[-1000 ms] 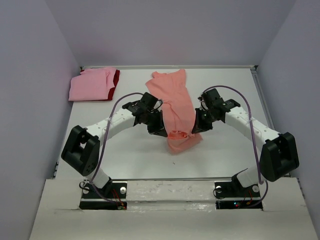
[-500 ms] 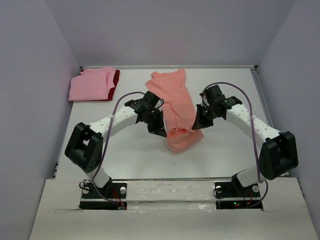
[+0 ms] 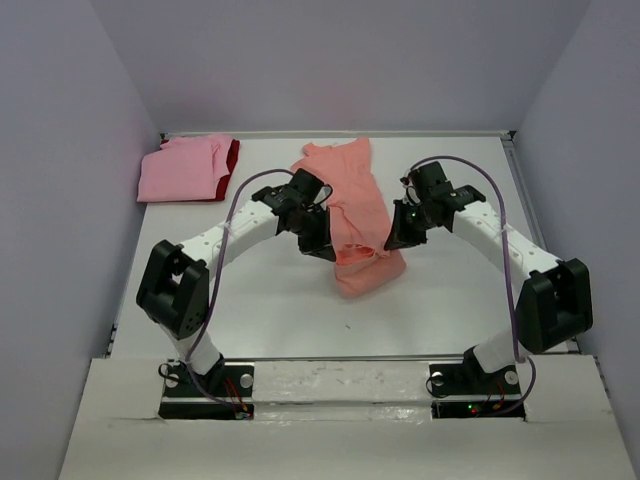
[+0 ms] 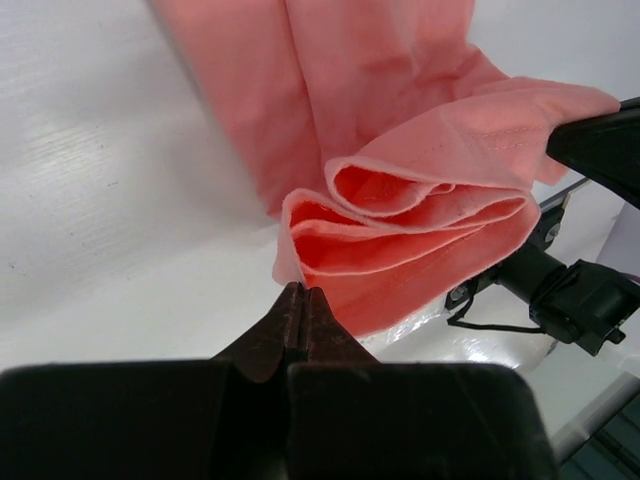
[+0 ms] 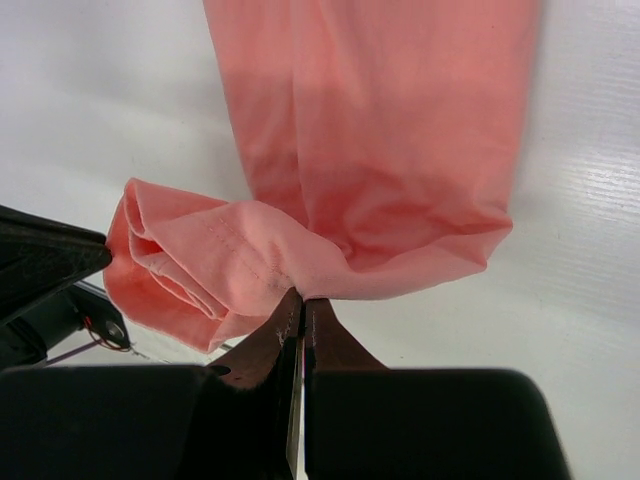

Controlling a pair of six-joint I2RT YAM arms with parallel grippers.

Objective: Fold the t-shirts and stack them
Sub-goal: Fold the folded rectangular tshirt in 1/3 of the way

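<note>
The salmon-orange t-shirt [image 3: 352,205] lies as a long strip up the middle of the table, its near end lifted and bunched between both grippers. My left gripper [image 3: 328,252] is shut on the left edge of that end, seen in the left wrist view [image 4: 300,290] with the layered folds [image 4: 420,215] hanging beyond. My right gripper [image 3: 390,243] is shut on the right edge, seen in the right wrist view [image 5: 300,298] with the shirt [image 5: 380,130] stretching away. A folded lighter pink t-shirt [image 3: 180,170] rests on a dark red t-shirt [image 3: 232,160] at the far left.
White table [image 3: 250,310] with grey walls on three sides. A raised rim [image 3: 330,133] runs along the far edge. The arm bases sit on the near ledge [image 3: 340,385].
Both grippers have moved toward the far side, carrying the shirt's near end over its own body. The bunched end sits farther from the near edge than before.
</note>
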